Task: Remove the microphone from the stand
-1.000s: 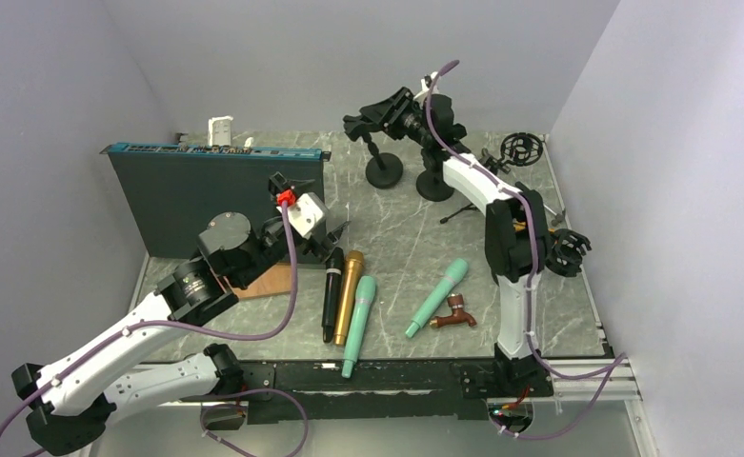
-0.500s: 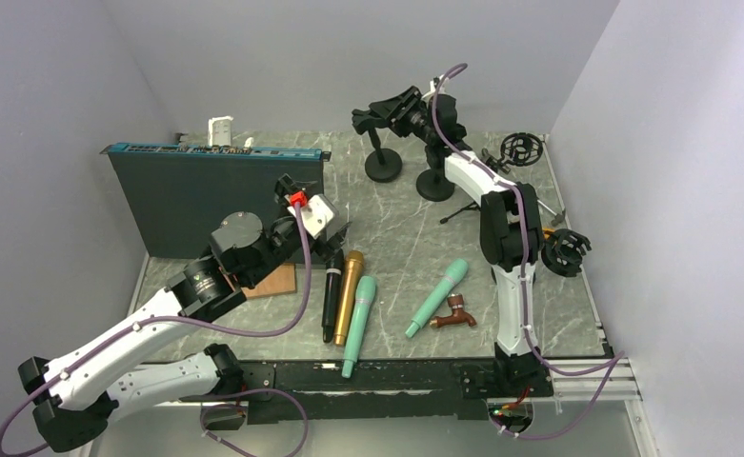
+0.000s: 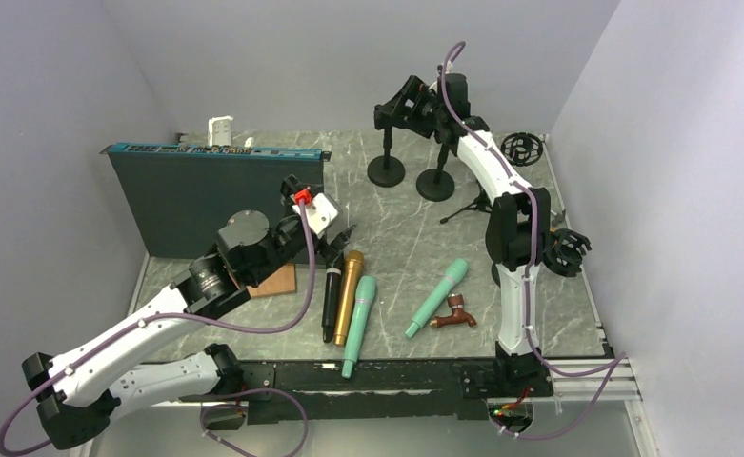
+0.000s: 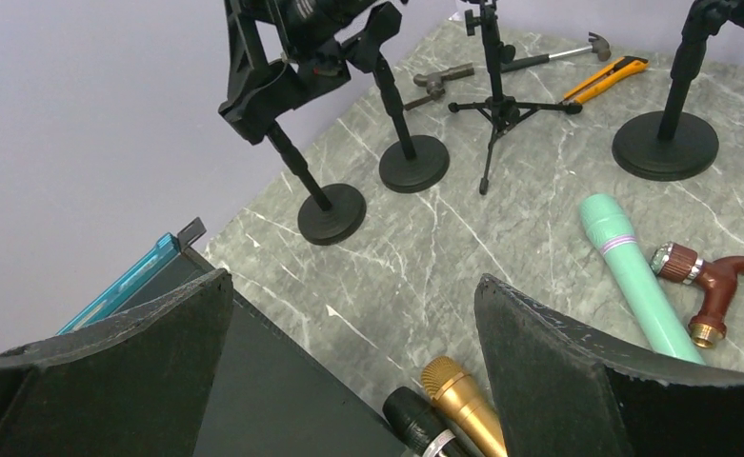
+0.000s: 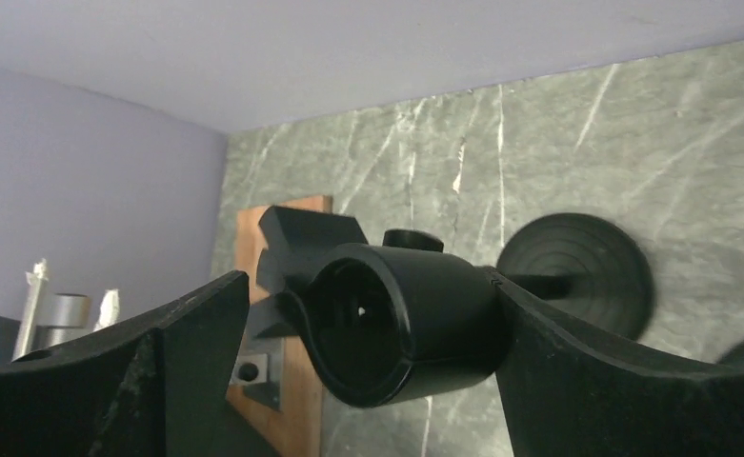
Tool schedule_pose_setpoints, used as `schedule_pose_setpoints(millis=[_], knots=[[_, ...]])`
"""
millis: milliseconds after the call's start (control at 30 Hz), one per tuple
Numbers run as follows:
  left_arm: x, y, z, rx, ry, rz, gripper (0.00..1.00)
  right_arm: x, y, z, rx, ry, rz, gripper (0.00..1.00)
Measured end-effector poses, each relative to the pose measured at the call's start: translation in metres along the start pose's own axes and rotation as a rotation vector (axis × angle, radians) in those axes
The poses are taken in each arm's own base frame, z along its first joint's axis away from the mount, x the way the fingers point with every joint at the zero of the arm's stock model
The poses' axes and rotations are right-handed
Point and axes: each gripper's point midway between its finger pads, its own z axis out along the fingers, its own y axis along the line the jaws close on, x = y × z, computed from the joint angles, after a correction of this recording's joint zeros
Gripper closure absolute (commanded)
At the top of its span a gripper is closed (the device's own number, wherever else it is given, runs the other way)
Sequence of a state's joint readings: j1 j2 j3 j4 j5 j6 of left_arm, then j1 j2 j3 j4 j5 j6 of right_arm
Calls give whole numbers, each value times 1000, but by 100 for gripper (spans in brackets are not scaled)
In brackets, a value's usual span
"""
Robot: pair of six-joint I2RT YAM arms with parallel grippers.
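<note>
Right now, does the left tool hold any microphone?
No, the left tool is open, with nothing between its fingers.

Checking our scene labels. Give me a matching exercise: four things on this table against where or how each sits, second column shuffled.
Things:
1. gold microphone
2. brown tap
3. stand clip
4. left pincer

Places or states:
A. between the right pincer fingers
B. open, holding nothing
C. between black microphone and left green microphone
D. beside right green microphone

Pairs: 1-C, 2-D, 3-A, 4-B
</note>
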State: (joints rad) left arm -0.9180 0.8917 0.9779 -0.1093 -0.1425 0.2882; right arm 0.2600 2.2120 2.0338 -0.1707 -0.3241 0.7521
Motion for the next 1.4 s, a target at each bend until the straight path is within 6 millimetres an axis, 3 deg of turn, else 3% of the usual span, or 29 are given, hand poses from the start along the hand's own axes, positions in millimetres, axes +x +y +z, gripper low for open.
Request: schedule_pose_setpoints(millis=[167,300,367,467,633,733,900,1167,1267,1400], knots=[[9,-4,8,6,30,-9,1,-8,3,-26,108,40,-75,0],[14,-5,13,-2,46,-27,1,-33,20,-67,217,14,-150,0],[11,-6,14,-1,55,-61,1,-49,30,-101,277,-23,-196,0],[-12,-1,9,-9,16,-134,1,-58,44,-169,347,-68,-252,0],[-53,11,-34,-28,-124,-321,1,-34,66,-300,352,-141,-303,0],[-67,18,-71,-40,-204,-443,1,-11,78,-360,295,-178,-310,0],[-67,21,-112,-48,-268,-613,1,34,78,-420,226,-174,-323,0],[-41,14,-130,-57,-204,-757,1,88,70,-510,145,-271,-385,0],[-40,15,-138,-61,-216,-787,0,94,69,-530,131,-323,-393,0],[-43,19,-150,-64,-256,-821,1,98,64,-540,141,-352,-386,0]])
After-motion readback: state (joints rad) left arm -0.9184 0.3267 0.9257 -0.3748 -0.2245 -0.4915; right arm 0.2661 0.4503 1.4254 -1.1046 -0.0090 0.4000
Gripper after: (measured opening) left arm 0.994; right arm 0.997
